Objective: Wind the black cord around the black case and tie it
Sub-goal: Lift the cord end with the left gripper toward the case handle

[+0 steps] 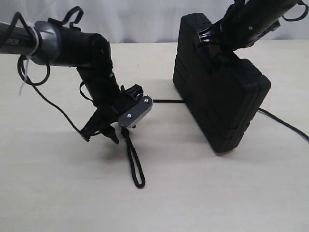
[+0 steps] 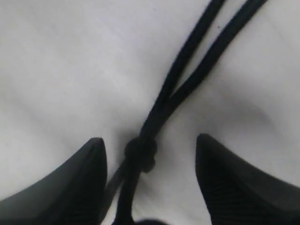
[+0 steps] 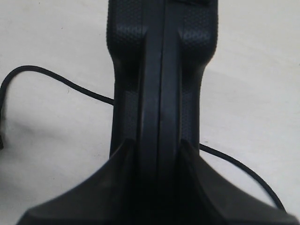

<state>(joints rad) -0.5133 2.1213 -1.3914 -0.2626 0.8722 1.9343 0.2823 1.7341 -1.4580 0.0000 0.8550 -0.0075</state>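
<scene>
Cord point(image 2: 157, 115) lies on the table point(image 1: 203, 193), its loop at eight o'clock from the case point(image 1: 222, 101) and its knot between the wide-spread jaws of the left gripper point(image 2: 150, 139), while the case stands on edge at three o'clock, clamped by the right gripper point(image 3: 158, 146).

Matte black tubular left arm point(image 1: 79, 46), grey metal collar point(image 1: 46, 41) with white lettering ending PER point(image 1: 8, 42), thin glossy black cable point(image 1: 53, 106) strung alongside, white zip tie point(image 1: 22, 88), silver end plate point(image 1: 136, 111) with two small screws, black wedge-shaped fingers point(image 2: 234, 187) finely stippled, right arm point(image 1: 256, 20) equally black.
</scene>
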